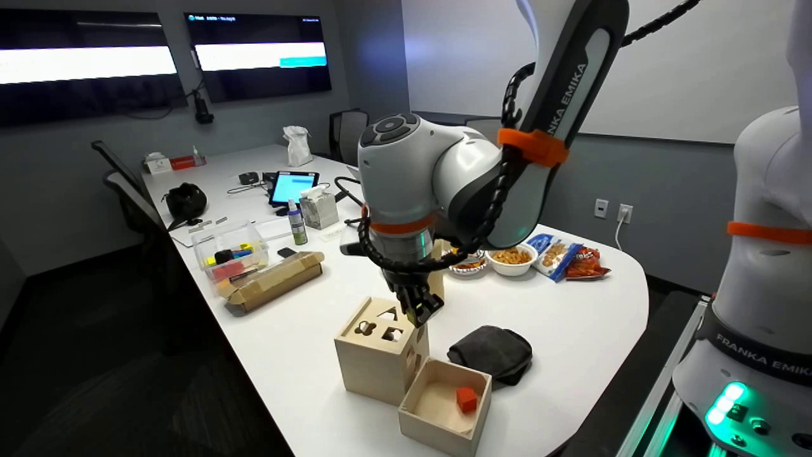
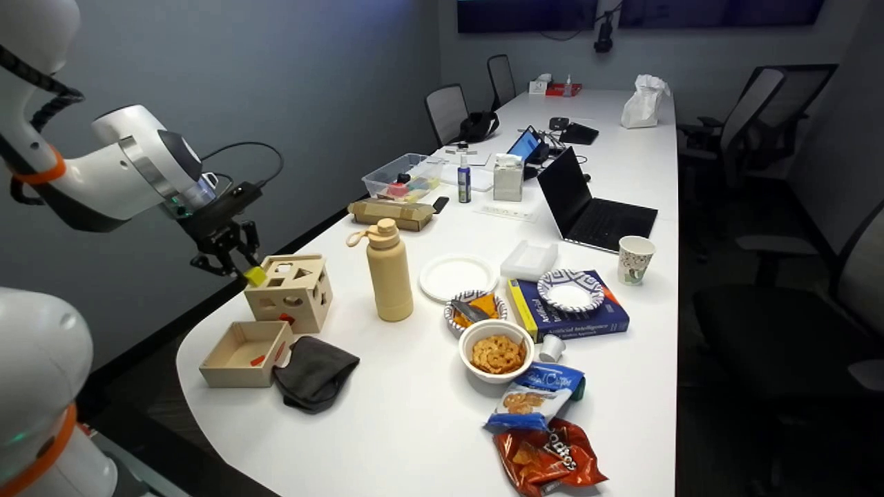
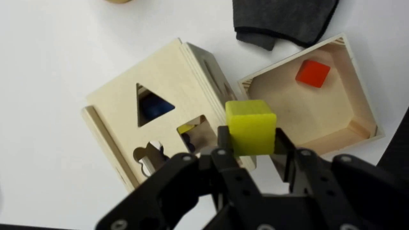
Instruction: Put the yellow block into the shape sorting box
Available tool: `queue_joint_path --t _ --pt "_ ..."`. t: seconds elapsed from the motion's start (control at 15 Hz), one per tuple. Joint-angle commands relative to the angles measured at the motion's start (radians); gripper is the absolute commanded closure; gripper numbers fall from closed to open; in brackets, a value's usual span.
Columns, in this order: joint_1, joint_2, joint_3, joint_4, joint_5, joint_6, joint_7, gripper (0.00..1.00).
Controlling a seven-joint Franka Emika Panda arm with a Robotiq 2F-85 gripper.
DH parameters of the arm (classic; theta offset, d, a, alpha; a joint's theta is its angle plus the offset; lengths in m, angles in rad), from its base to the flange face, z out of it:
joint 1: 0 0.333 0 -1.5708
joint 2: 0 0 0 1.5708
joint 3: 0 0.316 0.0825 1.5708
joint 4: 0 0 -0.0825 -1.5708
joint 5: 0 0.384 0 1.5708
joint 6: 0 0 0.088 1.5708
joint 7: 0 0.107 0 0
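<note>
The yellow block [image 3: 252, 132] is held between my fingertips, and it also shows in an exterior view [image 2: 255, 277]. My gripper [image 3: 252, 140] is shut on it. The shape sorting box [image 3: 169, 70] is a light wood cube with triangle, square and clover holes on top; it also stands in both exterior views [image 1: 374, 367] [image 2: 293, 307]. In the wrist view the block overlaps the box's tray-side edge, just right of the square hole. The gap between block and box top cannot be told. Another yellow piece [image 3: 185, 128] and dark blue pieces show inside through the holes.
An open wooden tray [image 1: 438, 438] touches or nearly touches the box and holds a red block [image 3: 313, 73]. A dark grey cloth [image 2: 314, 373] lies beside both. A tan bottle [image 2: 390, 276] stands nearby. Snack bowls and a cardboard box [image 1: 276, 282] lie further off.
</note>
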Motion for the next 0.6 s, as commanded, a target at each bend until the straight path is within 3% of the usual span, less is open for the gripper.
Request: queue_joint_path --t 0.0,0.53 --pt "-0.070 0.010 0.080 0.049 -0.027 -0.024 -0.113 0.90" --pt "-0.165 0.092 0.115 0.107 0.007 0.053 -0.375 0.90"
